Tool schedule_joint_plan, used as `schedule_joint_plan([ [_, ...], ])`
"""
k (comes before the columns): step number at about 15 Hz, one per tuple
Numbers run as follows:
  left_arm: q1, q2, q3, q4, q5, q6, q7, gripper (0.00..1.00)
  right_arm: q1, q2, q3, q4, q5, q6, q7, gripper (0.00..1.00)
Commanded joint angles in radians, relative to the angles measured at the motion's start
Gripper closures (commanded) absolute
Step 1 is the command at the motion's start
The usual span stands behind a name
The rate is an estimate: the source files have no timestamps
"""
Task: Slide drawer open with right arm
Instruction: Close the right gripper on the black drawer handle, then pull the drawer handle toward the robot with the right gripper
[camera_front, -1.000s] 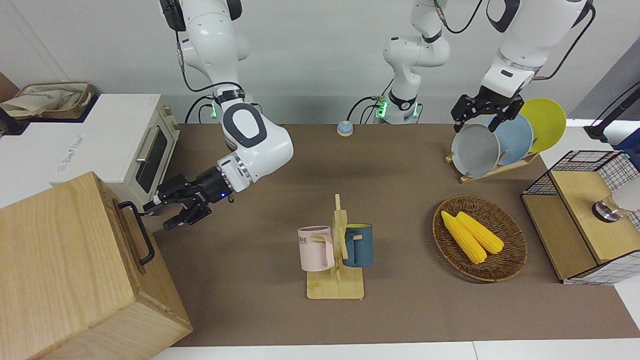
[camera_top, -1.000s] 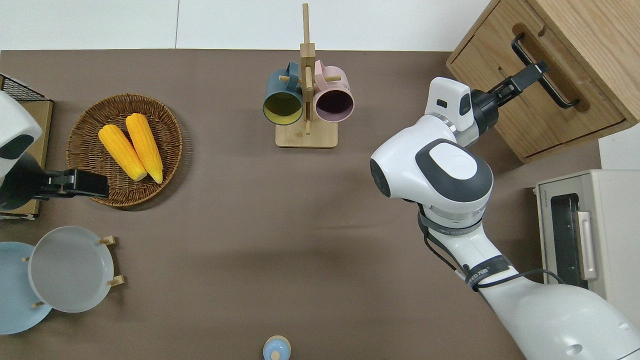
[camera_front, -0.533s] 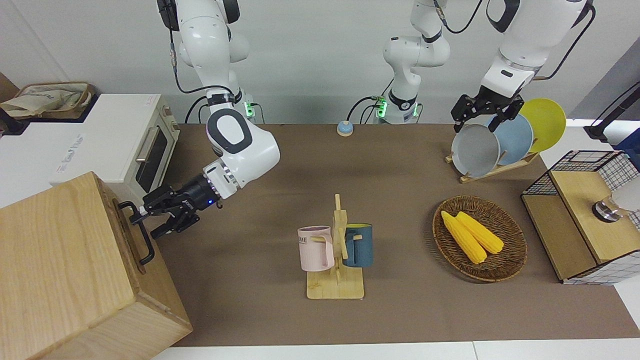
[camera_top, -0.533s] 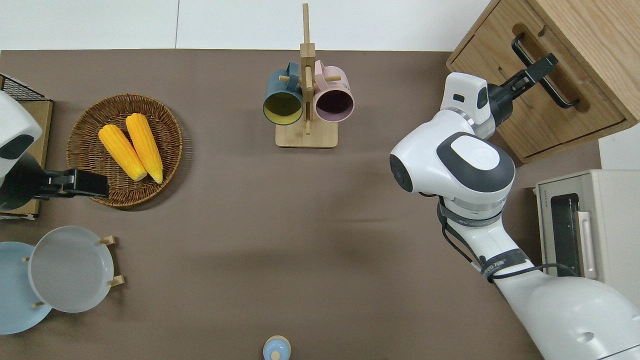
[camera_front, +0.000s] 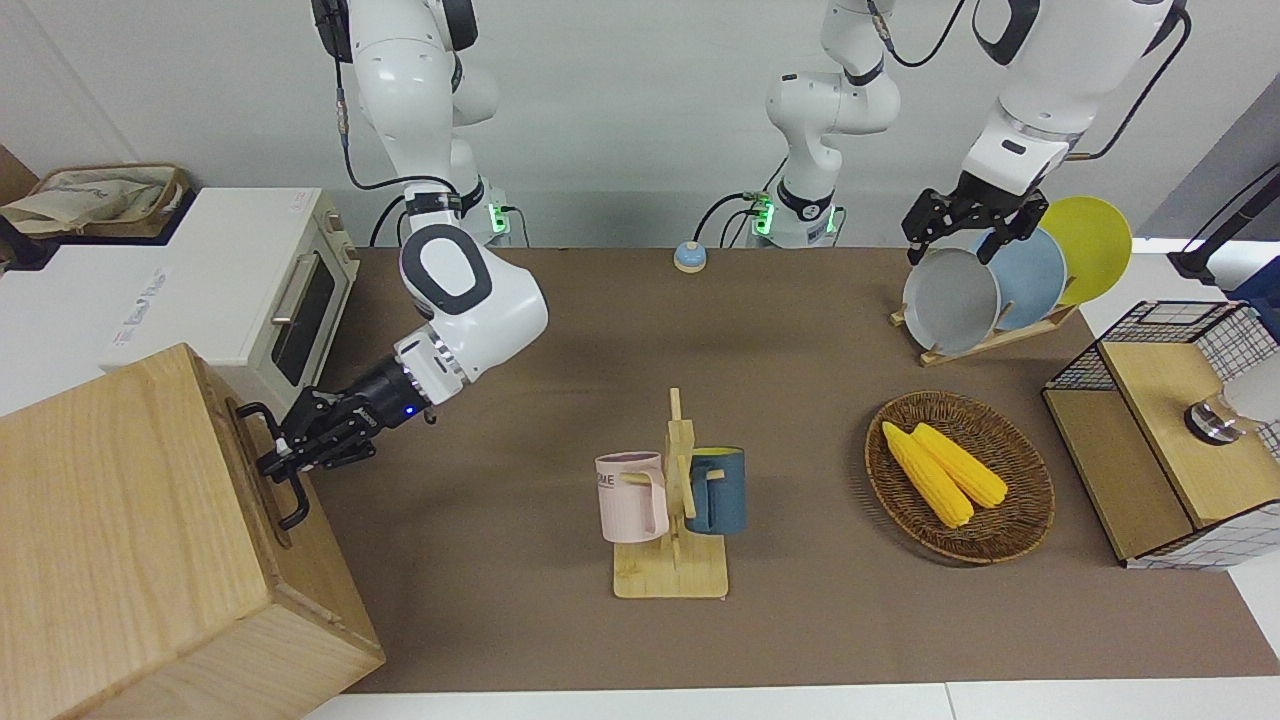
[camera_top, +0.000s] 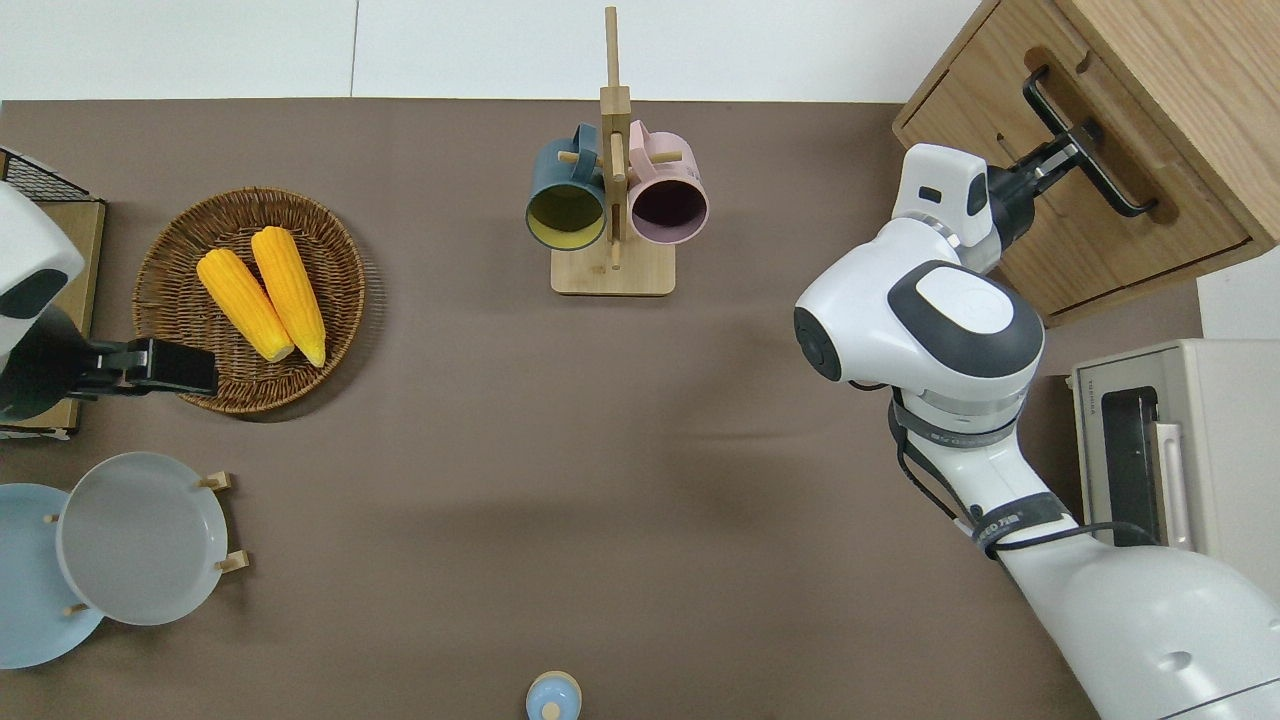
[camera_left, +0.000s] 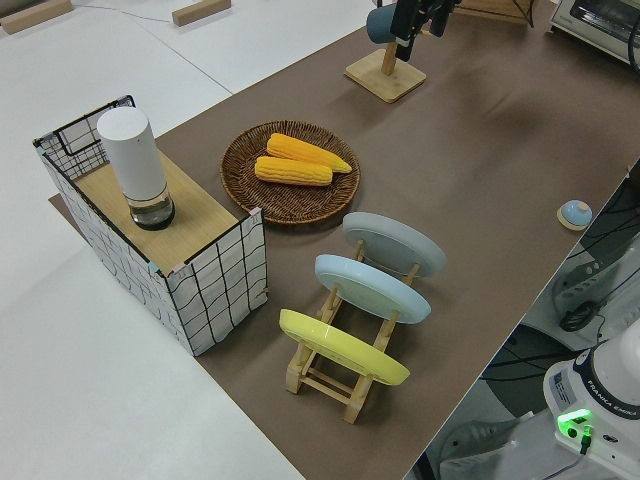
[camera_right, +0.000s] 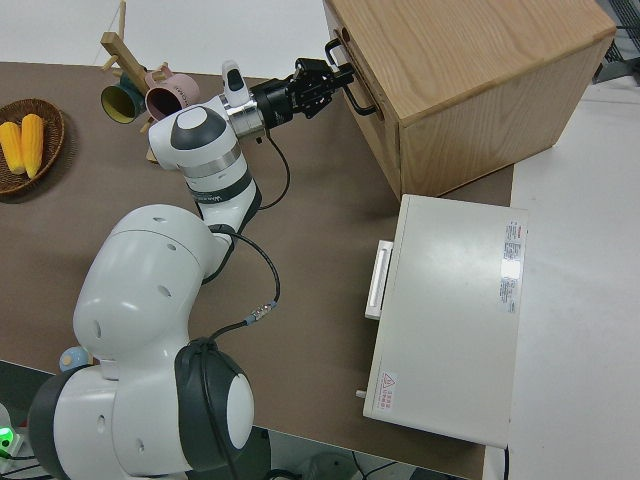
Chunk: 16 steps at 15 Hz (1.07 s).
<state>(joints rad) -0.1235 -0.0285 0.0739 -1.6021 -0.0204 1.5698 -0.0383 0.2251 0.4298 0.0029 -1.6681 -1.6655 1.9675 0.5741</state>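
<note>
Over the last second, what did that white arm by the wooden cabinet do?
The right pincer moved in toward the cabinet and closed on the drawer's black handle, which it had not reached before. The drawer has not slid out. The left arm is parked, and the mugs, corn and plates lie unchanged.

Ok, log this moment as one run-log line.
phase: grasp | right gripper: shut on handle | drawer: not yet pulled out | left arm: parked
</note>
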Motion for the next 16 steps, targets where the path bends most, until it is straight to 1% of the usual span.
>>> schedule_joint_plan([
  [1, -0.002, -0.008, 0.003, 0.002, 0.013, -0.013, 0.001, 0.0, -0.007, 0.003, 0.012, 0.004, -0.02, -0.009, 0.032, 0.908],
  [2, -0.002, -0.008, 0.003, 0.002, 0.013, -0.014, 0.001, 0.0, -0.004, 0.001, 0.015, 0.004, -0.019, -0.012, 0.032, 0.919],
  [3, -0.002, -0.008, 0.003, 0.002, 0.013, -0.014, 0.001, 0.0, -0.003, 0.0, 0.026, 0.004, -0.01, -0.033, 0.032, 0.963],
  [4, -0.002, -0.008, 0.003, 0.002, 0.013, -0.014, 0.001, 0.0, -0.001, 0.0, 0.043, 0.004, 0.003, -0.053, 0.032, 0.965],
  [5, -0.002, -0.008, 0.003, 0.002, 0.013, -0.014, 0.001, 0.0, 0.002, 0.0, 0.048, 0.004, 0.01, -0.065, 0.032, 0.969],
  [6, -0.002, -0.008, 0.003, 0.002, 0.013, -0.013, 0.001, 0.0, 0.006, -0.002, 0.06, 0.004, 0.026, -0.084, 0.032, 0.971],
  [9, -0.002, -0.008, 0.003, 0.002, 0.013, -0.013, 0.001, 0.0, 0.007, -0.006, 0.126, 0.004, 0.052, -0.166, 0.024, 0.982],
  [10, -0.002, -0.008, 0.003, 0.002, 0.013, -0.013, 0.001, 0.0, 0.007, -0.006, 0.14, 0.004, 0.062, -0.188, 0.024, 0.984],
  [11, -0.002, -0.008, 0.003, 0.002, 0.013, -0.013, 0.001, 0.0, 0.007, -0.008, 0.172, 0.004, 0.07, -0.221, 0.021, 0.996],
  [12, -0.002, -0.008, 0.003, 0.002, 0.013, -0.014, 0.001, 0.0, 0.007, -0.008, 0.196, 0.005, 0.085, -0.258, 0.018, 1.0],
  [15, -0.002, -0.008, 0.003, 0.002, 0.013, -0.013, 0.001, 0.0, 0.022, -0.016, 0.252, 0.005, 0.116, -0.344, 0.018, 1.0],
  [16, -0.002, -0.008, 0.003, 0.002, 0.013, -0.013, 0.001, 0.0, 0.026, -0.017, 0.265, 0.005, 0.133, -0.369, 0.018, 1.0],
])
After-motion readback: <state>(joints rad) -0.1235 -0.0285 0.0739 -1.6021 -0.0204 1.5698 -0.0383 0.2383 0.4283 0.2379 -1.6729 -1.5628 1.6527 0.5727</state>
